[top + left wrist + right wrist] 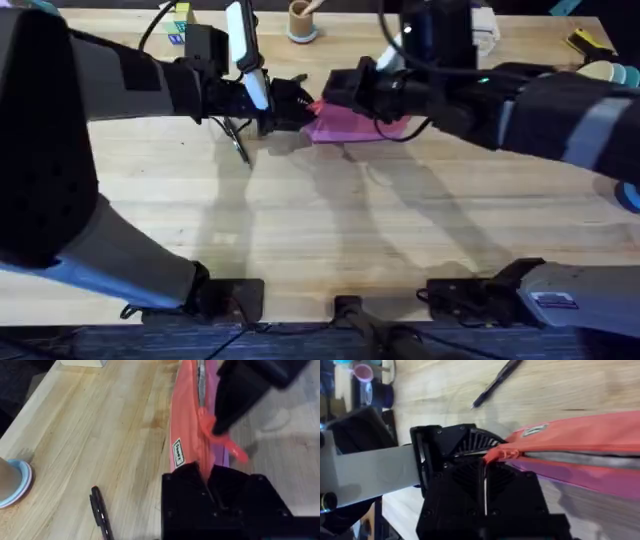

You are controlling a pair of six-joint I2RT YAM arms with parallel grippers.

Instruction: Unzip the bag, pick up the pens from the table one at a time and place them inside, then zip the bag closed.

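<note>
bag [352, 124] between both grippers, seemingly pinched

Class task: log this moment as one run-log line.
stage: unzipping | left gripper: shut on bag end | right gripper: shut on zipper pull | pen: on table

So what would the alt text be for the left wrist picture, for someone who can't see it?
A black left gripper clamps one end of a pink bag held above a light wooden table, while the right gripper pinches the orange zipper pull. The zipper looks partly open above the pull. A black pen lies on the wood beside the bag.
</note>
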